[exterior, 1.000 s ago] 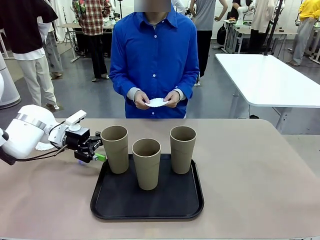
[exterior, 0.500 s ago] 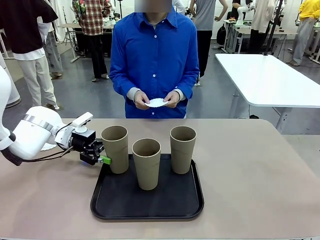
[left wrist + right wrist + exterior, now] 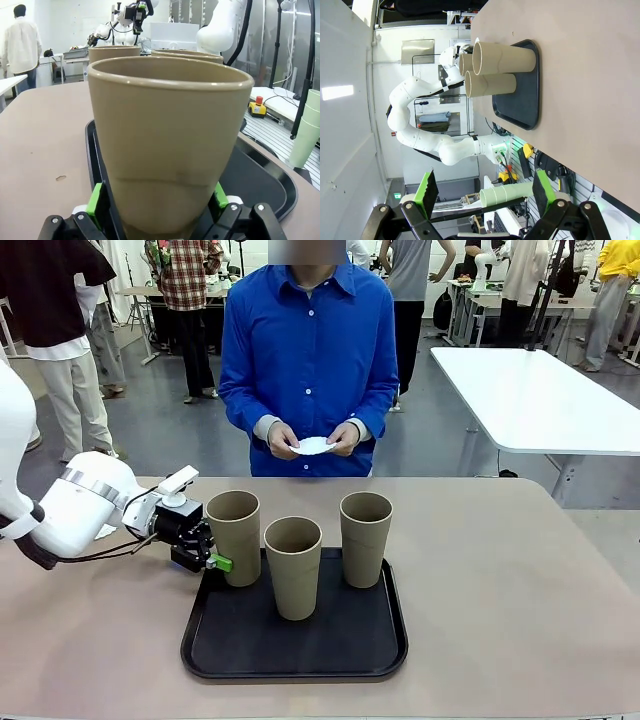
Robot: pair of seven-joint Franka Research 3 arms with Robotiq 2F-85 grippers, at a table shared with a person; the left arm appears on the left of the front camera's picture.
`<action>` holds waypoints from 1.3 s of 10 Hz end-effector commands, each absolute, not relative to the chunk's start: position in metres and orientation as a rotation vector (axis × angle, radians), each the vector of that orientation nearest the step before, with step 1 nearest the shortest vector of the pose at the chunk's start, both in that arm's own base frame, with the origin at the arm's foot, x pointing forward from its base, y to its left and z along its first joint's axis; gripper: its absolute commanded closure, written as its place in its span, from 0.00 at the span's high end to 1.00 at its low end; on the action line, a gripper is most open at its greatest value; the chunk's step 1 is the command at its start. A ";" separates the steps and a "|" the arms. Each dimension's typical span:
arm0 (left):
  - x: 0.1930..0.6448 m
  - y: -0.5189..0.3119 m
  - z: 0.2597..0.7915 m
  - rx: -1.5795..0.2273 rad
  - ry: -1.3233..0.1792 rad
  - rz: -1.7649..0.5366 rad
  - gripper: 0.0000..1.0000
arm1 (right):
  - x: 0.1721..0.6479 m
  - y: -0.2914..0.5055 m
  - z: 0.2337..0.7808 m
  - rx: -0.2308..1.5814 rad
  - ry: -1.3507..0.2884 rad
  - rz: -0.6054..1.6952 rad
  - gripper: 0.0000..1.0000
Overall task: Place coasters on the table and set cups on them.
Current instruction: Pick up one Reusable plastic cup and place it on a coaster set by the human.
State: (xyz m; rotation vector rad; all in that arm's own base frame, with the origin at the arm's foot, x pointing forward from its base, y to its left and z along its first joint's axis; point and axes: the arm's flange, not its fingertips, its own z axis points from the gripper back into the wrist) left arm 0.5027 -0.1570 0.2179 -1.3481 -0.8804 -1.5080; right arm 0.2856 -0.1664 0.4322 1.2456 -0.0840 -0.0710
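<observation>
Front view: leftmost tall tan tapered cup (image 3: 234,530) stands on the black tray (image 3: 300,660) on the beige bench (image 3: 500,580); left gripper (image 3: 224,560) clamps its lower wall; next, likely, a straight lift toward a coaster; a person holds one white lacy paper coaster (image 3: 314,445). Left wrist view adds green pads (image 3: 94,199) pressing both sides; right wrist view, the right gripper (image 3: 482,192) wide, empty.

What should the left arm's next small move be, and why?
Probably a short, straight lift. The left gripper is shut on the left cup near its base. That cup stands on the black tray inside its raised rim, with the middle cup close beside it. Rising first should clear both before any sideways carry.
</observation>
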 end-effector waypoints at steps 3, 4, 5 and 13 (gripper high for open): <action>0.505 -0.159 0.218 -1.361 -0.848 -1.539 0.00 | 0.284 -0.166 0.432 1.255 -0.086 -0.068 1.00; 0.505 -0.159 0.219 -1.366 -0.840 -1.536 0.36 | 0.284 -0.166 0.432 1.255 -0.086 -0.068 1.00; 0.504 -0.159 0.219 -1.370 -0.834 -1.537 0.00 | 0.284 -0.166 0.432 1.255 -0.086 -0.068 1.00; 0.447 -0.174 0.394 -1.368 -0.847 -1.559 0.00 | 0.284 -0.166 0.432 1.255 -0.086 -0.068 1.00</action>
